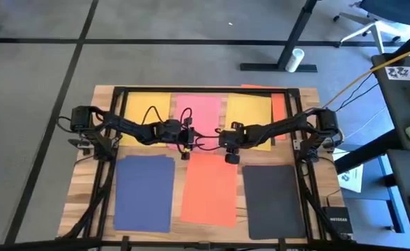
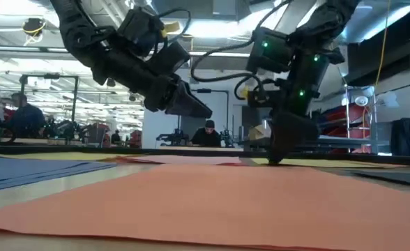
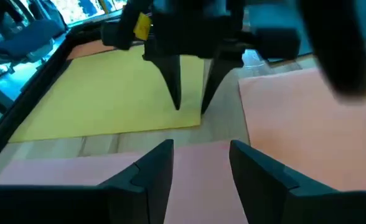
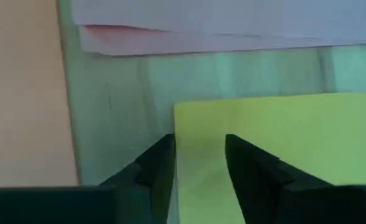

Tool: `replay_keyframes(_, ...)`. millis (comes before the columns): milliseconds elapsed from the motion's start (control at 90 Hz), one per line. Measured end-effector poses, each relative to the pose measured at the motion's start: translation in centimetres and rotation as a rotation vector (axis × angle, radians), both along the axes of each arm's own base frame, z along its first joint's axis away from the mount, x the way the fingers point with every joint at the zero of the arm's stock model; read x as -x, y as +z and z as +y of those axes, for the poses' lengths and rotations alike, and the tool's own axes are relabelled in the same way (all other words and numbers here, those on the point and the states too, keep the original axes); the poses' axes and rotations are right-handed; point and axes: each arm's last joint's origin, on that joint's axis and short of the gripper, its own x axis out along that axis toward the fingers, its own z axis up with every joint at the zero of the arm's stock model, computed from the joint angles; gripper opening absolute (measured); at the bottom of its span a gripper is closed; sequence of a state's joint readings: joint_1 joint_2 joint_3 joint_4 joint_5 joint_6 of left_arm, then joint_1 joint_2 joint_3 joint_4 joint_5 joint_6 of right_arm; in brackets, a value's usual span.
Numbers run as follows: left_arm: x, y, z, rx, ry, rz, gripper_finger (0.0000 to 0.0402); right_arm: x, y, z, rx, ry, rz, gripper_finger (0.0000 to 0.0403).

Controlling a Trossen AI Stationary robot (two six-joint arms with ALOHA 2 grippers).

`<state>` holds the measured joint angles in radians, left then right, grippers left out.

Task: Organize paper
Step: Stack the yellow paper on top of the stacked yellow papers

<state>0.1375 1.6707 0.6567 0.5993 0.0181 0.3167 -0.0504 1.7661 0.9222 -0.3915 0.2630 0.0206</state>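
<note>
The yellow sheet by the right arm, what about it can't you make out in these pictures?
- High view: the right end effector and arm cover the yellow sheet at its near left corner.
- Right wrist view: the sheet runs off the picture's edges; whether the open fingers touch it is unclear.
- Low view: the sheet is a thin edge-on sliver.

High view: overhead, straight down, far, whole wooden table (image 1: 86, 202) plus floor around. Low view: at table-top level, close over orange sheet (image 2: 212, 202), facing room behind. Left wrist view: close, looks across pink sheet (image 3: 307, 124) toward right gripper (image 3: 189, 107) at yellow sheet (image 3: 102, 93) corner. Right wrist view: very close, down on same yellow sheet corner. All share table centre.
</note>
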Motion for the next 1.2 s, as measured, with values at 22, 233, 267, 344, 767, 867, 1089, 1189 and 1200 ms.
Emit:
replay_keyframes(22,0.0,0.0,0.0,0.001,0.0,0.0,0.0144,0.0,-0.1,0.0,0.006,0.0,0.003,0.0137)
replay_keyframes(233,0.1,-0.2,0.0,0.009,0.004,0.015,0.0144,-0.2,-0.9,-0.1,0.022,0.0,0.029,0.0111)
replay_keyframes(267,0.1,-0.1,0.0,0.008,0.003,0.015,0.0144,-0.2,-1.0,-0.1,0.026,-0.002,0.033,0.0094)
replay_keyframes(344,0.1,-0.2,0.0,0.007,0.002,0.016,0.0144,-0.2,-1.1,0.0,0.029,-0.004,0.039,0.0042)
replay_keyframes(767,0.1,-0.1,0.0,0.025,0.012,0.013,0.0142,-0.5,0.3,1.6,0.095,0.029,0.037,0.0)
replay_keyframes(867,0.1,-0.2,0.0,0.027,0.015,0.014,0.0134,-0.7,1.5,1.8,0.107,0.03,0.002,0.0)
replay_keyframes(1089,0.1,-0.1,0.0,0.02,0.016,0.014,0.0104,-0.5,2.7,2.3,0.108,0.017,-0.039,0.0)
replay_keyframes(1189,0.1,-0.2,0.0,-0.059,-0.011,0.029,0.0069,-0.4,3.3,2.6,0.099,0.022,-0.062,0.0)
replay_keyframes(1200,0.1,-0.2,0.0,-0.069,-0.016,0.03,0.0063,-0.4,3.4,2.7,0.099,0.021,-0.066,0.0)
